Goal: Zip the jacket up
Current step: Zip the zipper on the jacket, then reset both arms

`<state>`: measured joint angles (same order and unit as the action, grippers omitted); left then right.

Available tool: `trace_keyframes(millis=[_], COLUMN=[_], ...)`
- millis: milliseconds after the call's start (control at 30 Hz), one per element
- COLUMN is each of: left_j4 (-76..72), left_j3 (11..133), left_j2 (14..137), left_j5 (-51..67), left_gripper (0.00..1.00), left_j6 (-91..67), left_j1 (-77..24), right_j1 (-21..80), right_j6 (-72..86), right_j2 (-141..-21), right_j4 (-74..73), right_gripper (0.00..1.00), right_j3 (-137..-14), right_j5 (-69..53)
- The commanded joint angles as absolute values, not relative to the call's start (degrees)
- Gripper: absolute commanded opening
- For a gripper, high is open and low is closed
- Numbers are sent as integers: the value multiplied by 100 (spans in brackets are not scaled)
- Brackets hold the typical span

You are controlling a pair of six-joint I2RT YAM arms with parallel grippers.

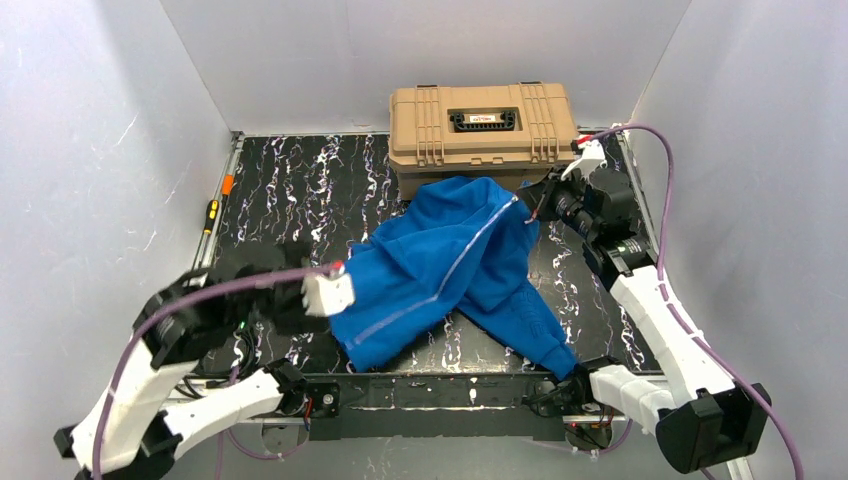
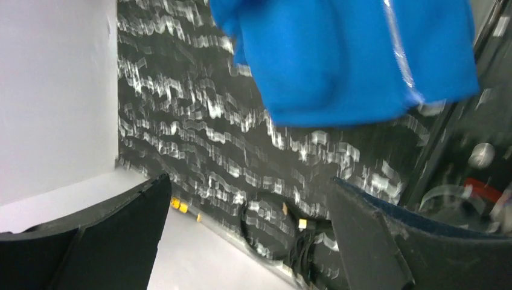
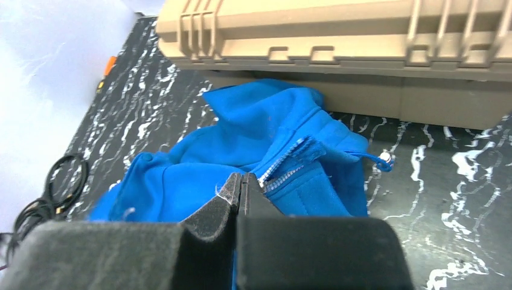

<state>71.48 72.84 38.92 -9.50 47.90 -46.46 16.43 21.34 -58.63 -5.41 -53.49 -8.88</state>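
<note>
From above, your crumpled royal-blue fabric jacket [image 1: 450,260] lay on the black marbled desk [image 1: 290,190]. At your left wrist, the left jaws gaped wide and empty, near its hem. At your right wrist, the right jaws sat shut at the pale zipper strip [image 3: 284,168], probably to anchor it.

Tan case [image 1: 483,125] blocks far side, jacket [image 1: 440,265] bunched against its front; bare table [image 1: 300,190] left of case gives passing room.

Rumpled blue jacket [image 1: 455,265], zipper mostly closed
</note>
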Motion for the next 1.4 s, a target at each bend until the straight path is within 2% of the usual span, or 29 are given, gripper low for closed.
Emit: trace_keyframes(millis=[0, 100, 300, 400, 700, 800, 833, 900, 1000, 1033, 1367], left_j4=[6013, 5133, 1673, 1098, -305, -323, -325, -296, -259, -233, 400], left_j3=[8874, 9282, 7078, 6904, 7187, 7237, 7223, 7194, 7057, 7012, 6338], left_j2=[5569, 6420, 6719, 7290, 8478, 8702, 8743, 8809, 8789, 8742, 7886], left_j5=[360, 1200, 1837, 1762, 1817, 2158, 2284, 2439, 2430, 2348, 2275], left_gripper=[98, 98, 98, 98, 97, 76, 66, 38, 8, 2, 0], left_j6=[3045, 2123, 373, -153, -409, -486, -518, -544, -386, -277, 910], left_j1=[-4629, -4616, -4639, -4683, -4686, -4682, -4680, -4682, -4682, -4682, -4672], right_j1=[1928, 2287, 2463, 2464, 2468, 2464, 2468, 2469, 2466, 2462, 2461], right_j6=[2443, 2396, 2289, 2206, 2228, 2199, 2191, 2165, 2034, 1926, 996], right_j2=[-5773, -5797, -5768, -5706, -5804, -5865, -5889, -5921, -5957, -5959, -6008], right_j4=[-609, -694, -1168, -1339, -1539, -1588, -1591, -1578, -1584, -1632, -1811], right_gripper=[1, 1, 1, 1, 1, 1, 1, 1, 1, 1, 1], right_j3=[-5568, -5770, -6173, -6366, -6654, -6695, -6704, -6721, -6795, -6827, -6803], right_j5=[-1263, -1023, -754, -685, -844, -793, -773, -736, -543, -395, 1141])
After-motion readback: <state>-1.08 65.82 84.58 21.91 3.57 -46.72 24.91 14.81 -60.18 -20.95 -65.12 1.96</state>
